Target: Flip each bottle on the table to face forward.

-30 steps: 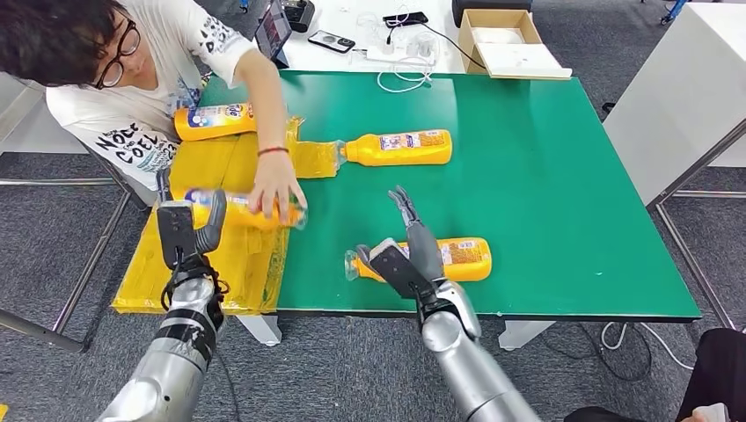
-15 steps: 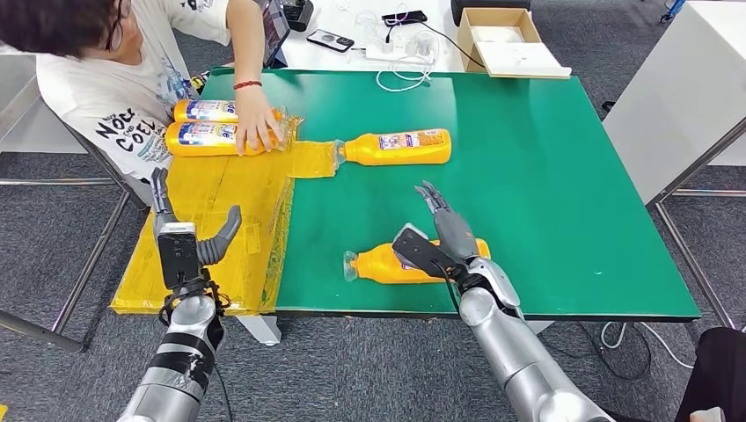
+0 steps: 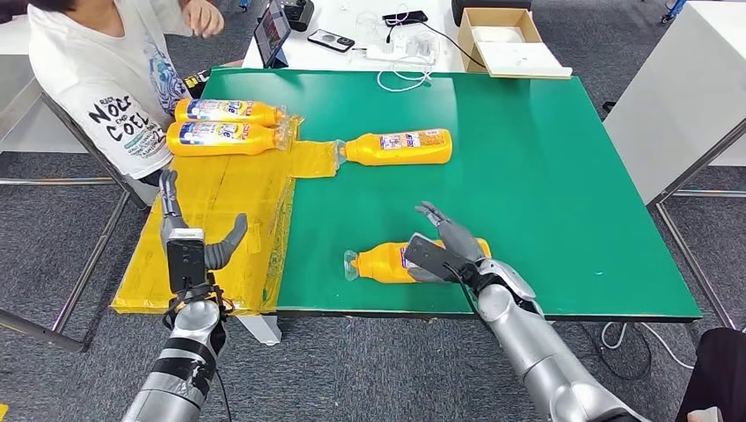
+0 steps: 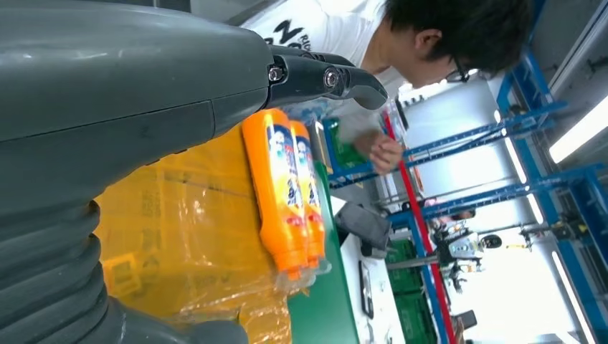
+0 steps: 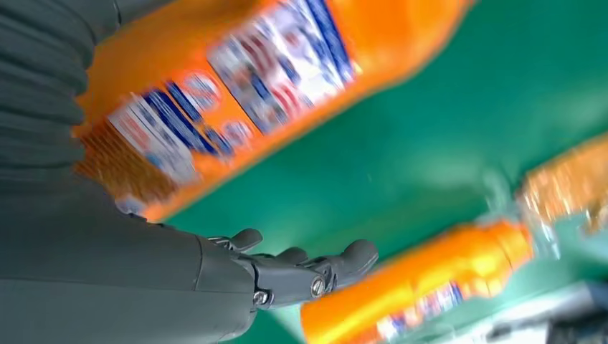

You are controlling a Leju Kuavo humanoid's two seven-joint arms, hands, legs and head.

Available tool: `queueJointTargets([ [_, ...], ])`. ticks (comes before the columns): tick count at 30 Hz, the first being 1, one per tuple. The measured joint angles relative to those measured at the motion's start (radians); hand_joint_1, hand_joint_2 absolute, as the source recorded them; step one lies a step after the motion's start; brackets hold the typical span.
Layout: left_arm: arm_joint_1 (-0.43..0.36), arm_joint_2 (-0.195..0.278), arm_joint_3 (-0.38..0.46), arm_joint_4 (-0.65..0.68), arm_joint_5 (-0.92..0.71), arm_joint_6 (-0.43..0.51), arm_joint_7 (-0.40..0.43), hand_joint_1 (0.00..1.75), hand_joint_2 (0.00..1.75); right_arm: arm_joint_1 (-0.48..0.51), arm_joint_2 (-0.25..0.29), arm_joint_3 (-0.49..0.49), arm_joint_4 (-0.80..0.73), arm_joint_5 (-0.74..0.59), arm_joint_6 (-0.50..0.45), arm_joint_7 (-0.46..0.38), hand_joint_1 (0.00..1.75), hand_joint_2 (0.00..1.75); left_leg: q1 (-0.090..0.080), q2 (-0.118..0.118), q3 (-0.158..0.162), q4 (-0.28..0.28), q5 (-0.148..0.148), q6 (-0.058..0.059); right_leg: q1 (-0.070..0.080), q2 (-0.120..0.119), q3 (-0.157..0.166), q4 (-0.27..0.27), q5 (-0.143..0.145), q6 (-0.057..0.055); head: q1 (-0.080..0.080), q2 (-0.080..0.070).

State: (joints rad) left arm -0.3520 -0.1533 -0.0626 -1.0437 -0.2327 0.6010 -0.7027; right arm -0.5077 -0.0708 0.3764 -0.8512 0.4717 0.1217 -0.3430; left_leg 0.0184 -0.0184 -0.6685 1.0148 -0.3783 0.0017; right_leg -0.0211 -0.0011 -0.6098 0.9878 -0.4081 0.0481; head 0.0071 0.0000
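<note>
Orange, and lying on its side near the front edge of the green table [image 3: 545, 176], the nearest bottle [image 3: 383, 263] points its cap to the left. The right hand [image 3: 447, 249] is over its far end, fingers spread; whether it touches or grips the bottle I cannot tell. A second bottle [image 3: 398, 147] lies well beyond it, mid-table. Two more bottles [image 3: 224, 125] lie touching side by side on the yellow plastic sheet [image 3: 220, 237] at the table's left. The left hand [image 3: 189, 242] hovers above that sheet, fingers apart, holding nothing. A person in a white shirt [image 3: 97, 79] sits beside the pair. The right wrist view shows the nearest bottle's blue-and-white label [image 5: 236, 93], blurred; the left wrist view shows the pair's labels.
</note>
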Motion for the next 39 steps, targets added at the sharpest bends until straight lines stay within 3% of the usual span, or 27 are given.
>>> queueJointTargets([
  [10, -0.017, -0.002, -0.038, 0.047, 0.005, -0.021, 0.0, 0.0, 1.75, -0.036, -0.135, 0.09, 0.028, -0.065, 0.166, -0.057, 0.0, 1.75, 0.0, 0.0, 0.002, 0.0, 0.0, 0.0, 0.0, 0.0, 0.001, 0.0, 0.0, 0.0, 0.0, 0.0],
  [20, -0.033, -0.013, -0.054, 0.078, 0.039, -0.036, 0.0, 0.0, 1.75, -0.047, -0.265, 0.173, 0.004, -0.048, 0.183, 0.106, 0.0, 1.75, -0.002, 0.0, 0.001, 0.0, 0.0, 0.001, -0.002, 0.0, 0.001, 0.0, 0.002, 0.003, 0.0, 0.0],
  [26, -0.036, -0.025, -0.054, 0.09, 0.045, -0.044, 0.0, 0.0, 1.75, -0.055, -0.273, 0.218, 0.001, -0.018, 0.162, 0.167, 0.01, 1.75, -0.002, 0.003, 0.001, 0.0, 0.0, 0.001, -0.002, 0.002, 0.0, 0.0, 0.002, 0.003, 0.0, 0.0],
  [32, -0.038, -0.036, -0.054, 0.097, 0.044, -0.045, 0.0, 0.0, 1.75, -0.062, -0.219, 0.253, 0.037, -0.001, 0.071, 0.176, 0.02, 1.75, -0.002, 0.005, 0.002, 0.0, 0.0, 0.001, -0.001, 0.003, 0.0, 0.0, 0.002, 0.003, 0.0, 0.0],
  [33, -0.039, -0.037, -0.054, 0.098, 0.043, -0.045, 0.0, 0.0, 1.75, -0.063, -0.211, 0.257, 0.042, 0.0, 0.066, 0.176, 0.06, 1.75, -0.002, 0.005, 0.002, 0.0, 0.0, 0.001, -0.001, 0.003, 0.0, 0.0, 0.002, 0.003, 0.0, 0.0],
  [34, -0.039, -0.039, -0.054, 0.099, 0.043, -0.045, 0.0, 0.0, 1.75, -0.064, -0.204, 0.26, 0.047, 0.0, 0.063, 0.176, 0.21, 1.75, -0.002, 0.005, 0.002, 0.0, 0.0, 0.001, -0.001, 0.003, 0.0, 0.0, 0.002, 0.003, 0.0, 0.0],
  [37, -0.039, -0.04, -0.054, 0.101, 0.043, -0.045, 0.0, 0.0, 1.75, -0.068, -0.191, 0.265, 0.058, 0.001, 0.054, 0.174, 1.18, 1.75, -0.002, 0.004, 0.002, 0.0, 0.0, 0.001, -0.001, 0.003, 0.0, 0.0, 0.002, 0.003, 0.0, 0.0],
  [38, -0.039, -0.04, -0.054, 0.101, 0.043, -0.044, 0.0, 0.0, 1.75, -0.069, -0.186, 0.265, 0.062, 0.001, 0.044, 0.171, 1.37, 1.75, -0.002, 0.005, 0.002, 0.0, 0.0, 0.001, -0.001, 0.003, 0.0, 0.0, 0.002, 0.003, 0.0, 0.0],
  [39, -0.039, -0.04, -0.054, 0.101, 0.043, -0.042, 0.0, 0.0, 1.75, -0.069, -0.18, 0.266, 0.068, 0.001, 0.028, 0.168, 1.42, 1.75, -0.002, 0.005, 0.002, 0.0, 0.0, 0.001, -0.001, 0.003, 0.001, 0.0, 0.002, 0.003, 0.0, 0.0],
])
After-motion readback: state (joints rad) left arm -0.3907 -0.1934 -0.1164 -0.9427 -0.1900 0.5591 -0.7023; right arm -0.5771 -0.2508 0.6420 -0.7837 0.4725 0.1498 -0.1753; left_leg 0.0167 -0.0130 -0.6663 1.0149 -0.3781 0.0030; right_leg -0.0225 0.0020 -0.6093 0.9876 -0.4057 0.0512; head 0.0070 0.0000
